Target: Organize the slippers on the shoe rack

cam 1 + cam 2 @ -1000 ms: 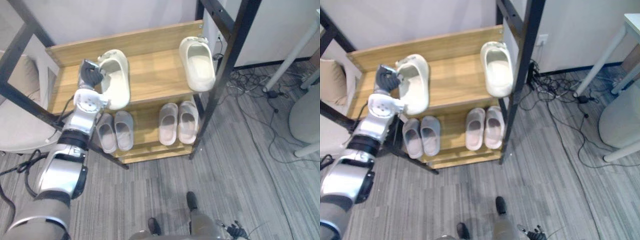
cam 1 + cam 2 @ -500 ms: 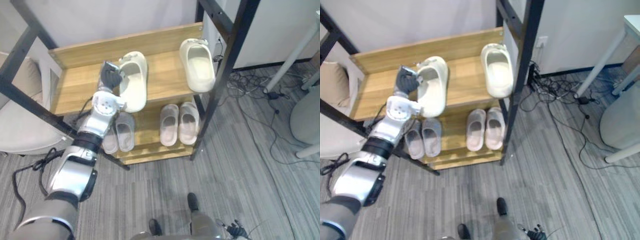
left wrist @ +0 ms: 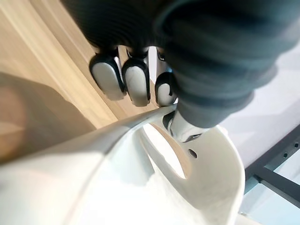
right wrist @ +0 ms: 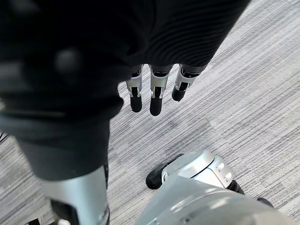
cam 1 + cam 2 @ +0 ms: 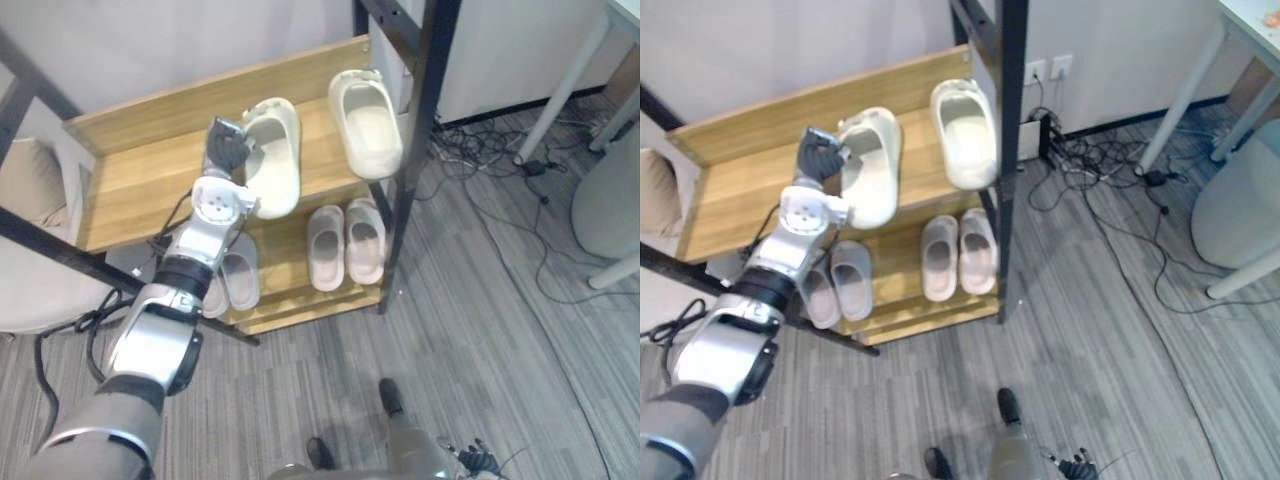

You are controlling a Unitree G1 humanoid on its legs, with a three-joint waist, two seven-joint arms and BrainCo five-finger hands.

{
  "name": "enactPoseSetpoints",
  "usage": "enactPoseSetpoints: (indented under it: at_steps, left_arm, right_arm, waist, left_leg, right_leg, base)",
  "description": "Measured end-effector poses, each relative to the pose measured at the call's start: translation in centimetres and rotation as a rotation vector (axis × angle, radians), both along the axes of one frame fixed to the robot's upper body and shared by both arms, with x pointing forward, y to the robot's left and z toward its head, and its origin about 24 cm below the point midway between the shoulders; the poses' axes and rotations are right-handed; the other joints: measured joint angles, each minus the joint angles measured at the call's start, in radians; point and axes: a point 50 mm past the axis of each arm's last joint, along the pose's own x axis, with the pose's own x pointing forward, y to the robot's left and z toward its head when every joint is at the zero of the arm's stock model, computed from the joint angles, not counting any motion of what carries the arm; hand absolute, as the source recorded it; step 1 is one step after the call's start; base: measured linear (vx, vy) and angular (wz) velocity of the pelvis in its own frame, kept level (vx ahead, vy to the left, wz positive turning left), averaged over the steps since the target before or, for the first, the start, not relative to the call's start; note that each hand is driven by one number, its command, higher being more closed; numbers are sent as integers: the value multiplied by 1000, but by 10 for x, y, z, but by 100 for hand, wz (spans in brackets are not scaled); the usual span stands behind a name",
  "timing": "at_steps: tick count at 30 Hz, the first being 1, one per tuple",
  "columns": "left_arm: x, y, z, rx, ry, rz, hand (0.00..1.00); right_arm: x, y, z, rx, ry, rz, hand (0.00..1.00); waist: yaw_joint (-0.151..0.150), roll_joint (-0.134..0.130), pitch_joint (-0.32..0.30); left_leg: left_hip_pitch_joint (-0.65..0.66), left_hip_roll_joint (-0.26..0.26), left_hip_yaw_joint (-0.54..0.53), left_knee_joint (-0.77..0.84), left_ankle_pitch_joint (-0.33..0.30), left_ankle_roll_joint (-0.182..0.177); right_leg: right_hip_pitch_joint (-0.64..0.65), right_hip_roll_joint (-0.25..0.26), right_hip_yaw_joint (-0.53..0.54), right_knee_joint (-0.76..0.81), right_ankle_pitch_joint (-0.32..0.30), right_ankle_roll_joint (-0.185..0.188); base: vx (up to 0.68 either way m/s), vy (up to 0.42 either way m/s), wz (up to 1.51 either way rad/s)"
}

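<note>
A cream slipper (image 5: 275, 160) lies on the top wooden shelf (image 5: 140, 185) of the shoe rack, toe towards me. My left hand (image 5: 224, 152) is shut on its left rim near the heel; in the left wrist view the fingers (image 3: 133, 84) curl over the slipper's edge (image 3: 197, 173). A second cream slipper (image 5: 366, 125) lies just to the right, a small gap apart. On the lower shelf stand a grey pair (image 5: 232, 282) and a pale pink pair (image 5: 346, 245). My right hand (image 4: 157, 98) hangs open over the carpet.
A black upright post (image 5: 412, 160) of the rack stands right of the slippers. Cables (image 5: 500, 185) lie on the grey carpet beyond it, by a white table leg (image 5: 562, 85) and a grey rounded object (image 5: 610, 200). A beige cushion (image 5: 35, 260) sits to the left.
My left hand has slid the cream slipper to the right along the top shelf, closing most of the gap to the other cream slipper. The camera has also shifted.
</note>
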Motion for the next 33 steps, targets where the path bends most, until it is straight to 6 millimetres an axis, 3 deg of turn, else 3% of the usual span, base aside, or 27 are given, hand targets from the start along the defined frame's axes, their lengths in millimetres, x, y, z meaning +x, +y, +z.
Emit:
enactPoseSetpoints:
  at_steps: [1, 10, 19, 26, 33]
  left_arm:
    - [1, 1, 3, -6, -3, 5, 0]
    - [4, 2, 10, -50, -14, 35, 0]
    - [6, -26, -1, -150, 14, -39, 0]
    - [1, -35, -13, -183, 27, -76, 0]
    - [-3, -33, -17, -225, 18, -78, 0]
  right_arm:
    - [0, 0, 0, -1, 0, -1, 0]
    - [5, 0, 1, -2, -12, -7, 0]
    - [7, 0, 1, 0, -14, -9, 0]
    - [10, 1, 1, 4, -14, -3, 0]
    - [11, 1, 1, -1, -11, 3, 0]
  waist:
    - [0, 0, 0]
    - [-15, 7, 3]
    - [-16, 9, 5]
    - [-12, 8, 7]
    - [-11, 6, 8]
  left_leg:
    - [-4, 0, 7, 0, 0, 0]
    - [-5, -3, 41, 2, -8, 1]
    - [9, -3, 17, 3, -8, 2]
    - [19, -9, -18, 4, -5, 7]
    - [20, -9, -45, 5, -1, 11]
  right_leg:
    - [-7, 1, 7, 0, 2, 0]
    - [-28, 8, 46, 0, 8, 0]
    - [-1, 4, 24, 0, 8, 1]
    - [24, -10, -6, -1, 3, 4]
    - [39, -16, -33, -1, 0, 8]
  base:
    - [22, -17, -16]
    - [12, -15, -13]
    - [8, -6, 5]
    - [-18, -15, 14]
    - [1, -21, 12]
